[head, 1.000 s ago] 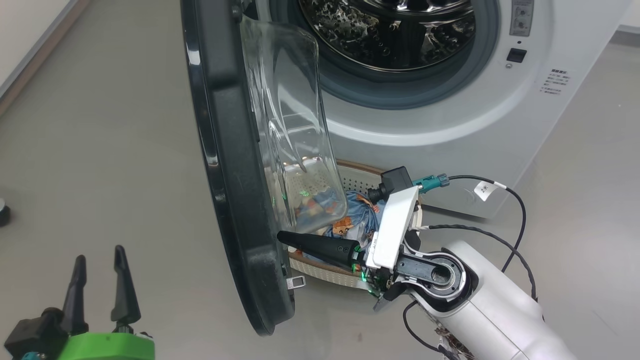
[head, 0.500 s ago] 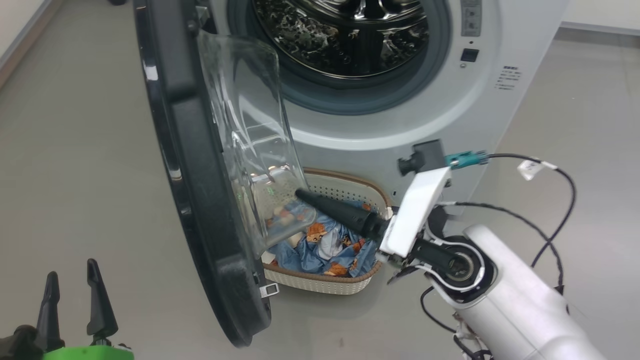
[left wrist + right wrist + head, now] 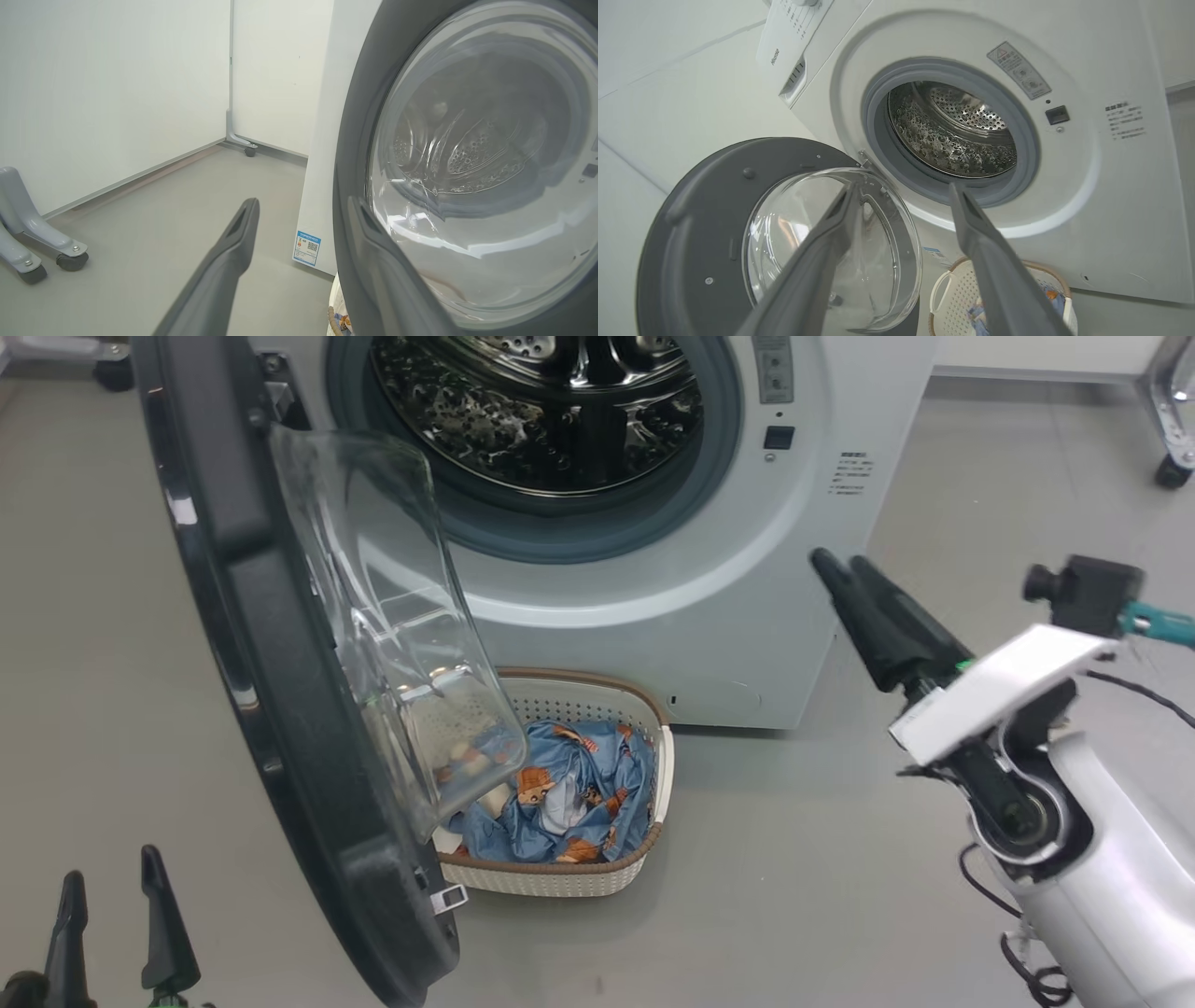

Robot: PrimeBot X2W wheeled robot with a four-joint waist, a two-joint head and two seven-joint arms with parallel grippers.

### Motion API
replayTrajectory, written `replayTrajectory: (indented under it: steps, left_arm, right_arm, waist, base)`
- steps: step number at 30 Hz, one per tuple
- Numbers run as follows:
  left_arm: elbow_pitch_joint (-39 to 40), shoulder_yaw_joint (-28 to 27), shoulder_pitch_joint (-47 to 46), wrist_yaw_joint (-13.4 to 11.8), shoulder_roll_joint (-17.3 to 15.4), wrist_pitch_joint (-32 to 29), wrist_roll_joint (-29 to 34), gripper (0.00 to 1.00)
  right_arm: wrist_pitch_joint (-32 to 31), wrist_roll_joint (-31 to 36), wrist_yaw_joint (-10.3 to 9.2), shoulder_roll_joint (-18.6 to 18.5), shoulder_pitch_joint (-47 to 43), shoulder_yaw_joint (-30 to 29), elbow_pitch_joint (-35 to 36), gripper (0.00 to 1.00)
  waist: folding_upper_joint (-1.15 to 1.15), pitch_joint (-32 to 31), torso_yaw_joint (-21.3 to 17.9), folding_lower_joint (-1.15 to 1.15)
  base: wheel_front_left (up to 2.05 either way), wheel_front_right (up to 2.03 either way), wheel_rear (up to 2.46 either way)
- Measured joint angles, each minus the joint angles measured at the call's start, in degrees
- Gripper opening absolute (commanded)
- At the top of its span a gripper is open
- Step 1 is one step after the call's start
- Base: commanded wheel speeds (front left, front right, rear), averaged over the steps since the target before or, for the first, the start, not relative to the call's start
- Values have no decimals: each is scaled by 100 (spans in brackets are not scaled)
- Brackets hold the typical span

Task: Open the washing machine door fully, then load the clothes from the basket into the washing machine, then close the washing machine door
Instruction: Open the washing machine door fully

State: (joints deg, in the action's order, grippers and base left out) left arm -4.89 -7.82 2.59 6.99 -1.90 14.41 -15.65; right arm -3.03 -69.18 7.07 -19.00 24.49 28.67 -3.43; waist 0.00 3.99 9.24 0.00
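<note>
Lifted clear of the basket (image 3: 560,879), right claw (image 3: 838,560) gapes (plainest in its wrist view); left claw (image 3: 111,864) spread.

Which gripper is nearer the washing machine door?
The left gripper, low beside the outer face of the washing machine door; the right gripper is raised well away on its inner side.

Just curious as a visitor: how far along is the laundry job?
Done: the large round glossy black door stands swung out from the big white front-loading washing machine, perhaps not fully. In hand: nothing; the right gripper and left gripper are both open and empty. Left: the light blue printed clothes lie in the cream-white perforated plastic basket, the steel drum is empty, and the door needs closing.
</note>
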Motion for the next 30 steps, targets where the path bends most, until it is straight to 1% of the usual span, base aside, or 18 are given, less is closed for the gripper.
replayTrajectory:
  steps: [3,8,13,18,20,24,27,30]
  left_arm:
    - [22,-62,73,0,0,0,15,100]
    - [48,-105,159,0,-1,0,60,100]
    - [69,-121,213,0,-1,0,76,100]
    - [86,-151,259,0,-1,0,76,100]
    - [86,-163,287,0,-1,0,76,100]
    - [83,-144,294,0,-2,0,76,100]
    - [85,-148,295,0,-2,0,76,100]
    - [83,-158,296,0,-2,0,76,100]
  right_arm:
    - [444,338,0,-205,-241,-37,-30,100]
    - [1176,760,0,-368,-625,-145,-123,100]
    - [1857,1254,0,-582,-1015,-308,-398,100]
    - [1852,1672,-9,-609,-1379,-468,-643,100]
    - [1841,1792,-70,-582,-1453,-579,-678,100]
    - [1823,2171,-261,-563,-1636,-794,-740,100]
    - [1789,2498,-334,-396,-1738,-1141,-689,100]
    - [1789,2817,-393,-271,-1817,-1366,-620,100]
  waist:
    - [0,-23,-111,0]
    - [0,-53,-283,0]
    - [0,-79,-419,0]
    - [0,-90,-511,0]
    - [0,-91,-542,0]
    - [0,-91,-570,0]
    - [0,-86,-587,0]
    - [0,-80,-606,0]
  base:
    - [0,0,0]
    - [0,0,0]
    - [0,0,0]
    - [0,0,0]
    - [0,0,0]
    - [0,0,0]
    - [0,0,0]
    - [0,0,0]
